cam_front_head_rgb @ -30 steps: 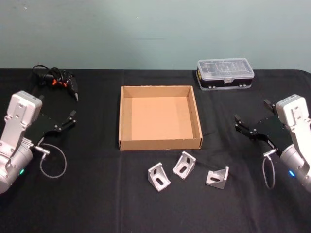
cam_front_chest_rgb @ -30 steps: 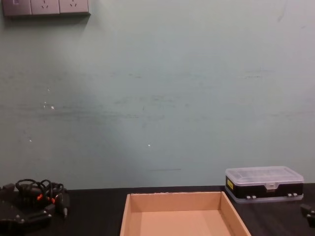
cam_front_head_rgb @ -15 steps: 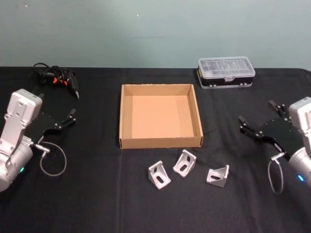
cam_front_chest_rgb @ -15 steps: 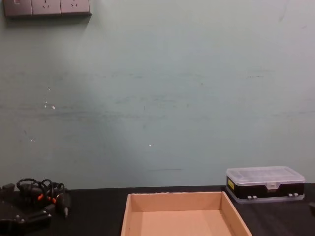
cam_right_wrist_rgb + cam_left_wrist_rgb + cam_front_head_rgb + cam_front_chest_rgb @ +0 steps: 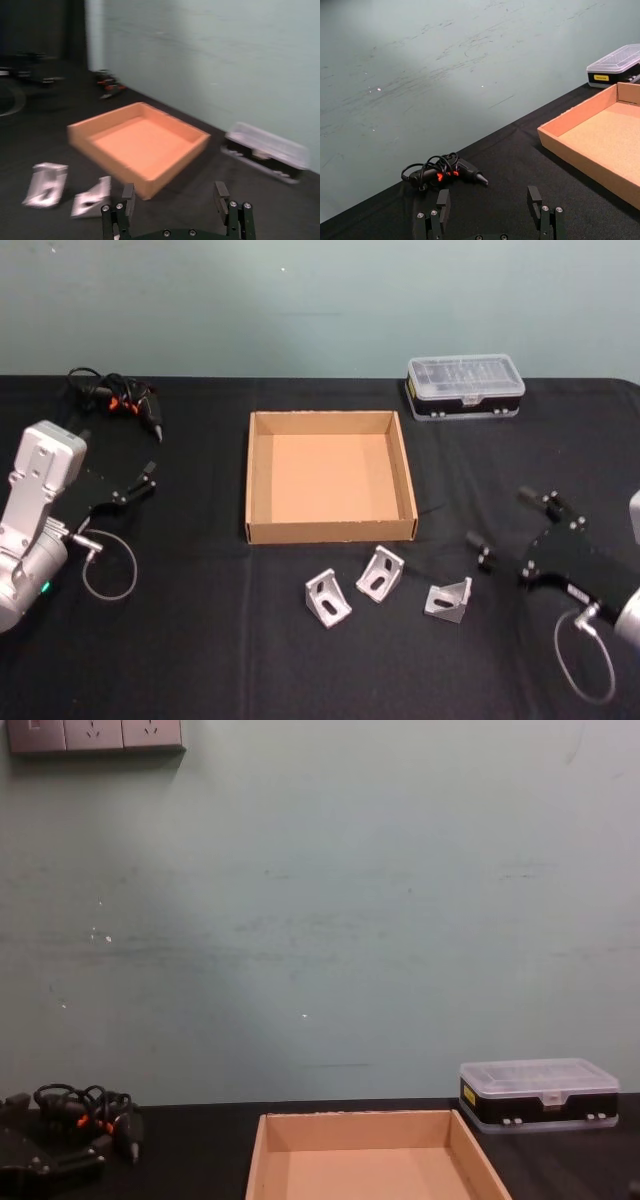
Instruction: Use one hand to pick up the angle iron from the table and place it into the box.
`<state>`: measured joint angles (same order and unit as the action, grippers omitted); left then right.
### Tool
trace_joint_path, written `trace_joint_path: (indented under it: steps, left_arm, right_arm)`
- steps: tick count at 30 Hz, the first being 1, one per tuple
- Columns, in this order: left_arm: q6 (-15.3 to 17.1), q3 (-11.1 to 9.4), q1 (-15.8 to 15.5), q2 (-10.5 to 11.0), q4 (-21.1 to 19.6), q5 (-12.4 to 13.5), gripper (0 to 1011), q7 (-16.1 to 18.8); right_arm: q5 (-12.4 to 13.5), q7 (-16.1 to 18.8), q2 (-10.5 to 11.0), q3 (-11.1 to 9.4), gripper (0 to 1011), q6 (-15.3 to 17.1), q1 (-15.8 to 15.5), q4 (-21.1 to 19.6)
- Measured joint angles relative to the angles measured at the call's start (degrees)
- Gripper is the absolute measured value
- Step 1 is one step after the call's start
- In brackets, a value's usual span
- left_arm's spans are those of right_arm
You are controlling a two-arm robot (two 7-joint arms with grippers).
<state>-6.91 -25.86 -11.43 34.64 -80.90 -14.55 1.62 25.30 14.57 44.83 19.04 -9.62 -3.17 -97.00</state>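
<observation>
Hovering near the angle iron (image 5: 448,600), right gripper (image 5: 510,527) gapes.

The surface (image 5: 200,660) is black and matt with no shine, and looks like cloth. The box (image 5: 330,531) is plain tan cardboard, matt, with raw cut edges. The three angle irons (image 5: 327,600) (image 5: 380,574) (image 5: 448,599) are bare silver-grey metal with a dull sheen. The case (image 5: 464,386) has a clear, glossy plastic lid over a black plastic base. The left gripper (image 5: 488,199) and right gripper (image 5: 174,192) are matt black with small bright metal screws. The left arm (image 5: 40,475) has a smooth silver-grey shell. The wall (image 5: 320,920) is pale green paint, matt and scuffed.
</observation>
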Motion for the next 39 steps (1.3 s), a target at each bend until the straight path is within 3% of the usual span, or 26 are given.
trace_joint_path:
  steps: [5,8,15,23,39]
  left_arm:
    - [0.0,0.0,0.0,0.0,0.0,0.0,1011,0.0]
    - [0.0,0.0,0.0,0.0,0.0,0.0,1011,0.0]
    - [0.0,0.0,0.0,0.0,0.0,0.0,1011,0.0]
    - [0.0,0.0,0.0,0.0,0.0,0.0,1011,0.0]
    - [0.0,0.0,0.0,0.0,0.0,0.0,1011,0.0]
  right_arm:
    - [1.2,4.7,2.6,-0.1,1000,0.0,-2.0,-1.9]
    - [1.7,7.6,4.3,0.0,1000,1.8,-2.7,-2.7]
    - [1.9,10.5,5.1,0.9,1000,6.3,-2.4,-2.0]
    - [1.3,12.7,2.5,2.5,1000,10.2,0.0,1.4]
    - [-2.8,14.7,-1.9,3.8,1000,10.6,3.8,5.8]
